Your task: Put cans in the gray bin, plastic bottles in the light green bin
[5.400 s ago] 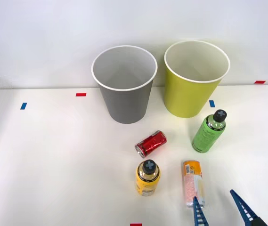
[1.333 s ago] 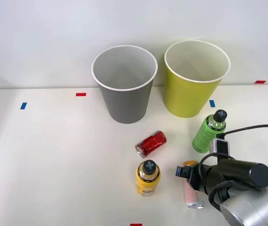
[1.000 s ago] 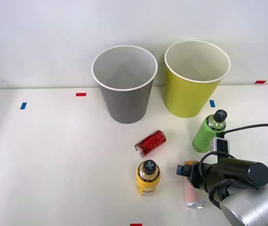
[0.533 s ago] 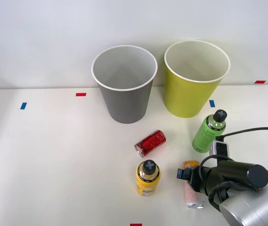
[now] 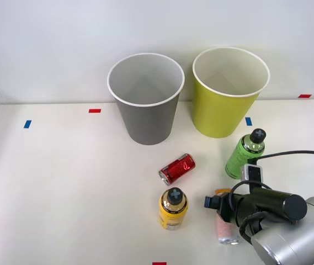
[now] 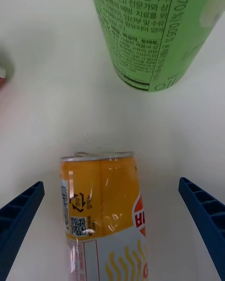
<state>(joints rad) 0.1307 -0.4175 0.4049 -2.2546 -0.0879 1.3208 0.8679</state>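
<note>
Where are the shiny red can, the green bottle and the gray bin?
Shiny red metal can (image 5: 177,168), front view, its side.
Bright green plastic bottle (image 6: 154,33), right wrist view, its label.
Tapered gray bin (image 5: 148,121), front view, its outer wall.

Green bottle label carries small Korean print plus what looks like "70" sideways; orange can shows a QR code and recycling mark.

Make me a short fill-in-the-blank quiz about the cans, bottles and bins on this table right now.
1. The orange can lies on its side between the gripper's open ____.
2. The red can lies in front of the ____ bin.
3. The green bottle stands upright, nearest the light ____ bin.
4. The yellow bottle has a ____ cap.

Missing words: jaws; gray; green; black
</note>
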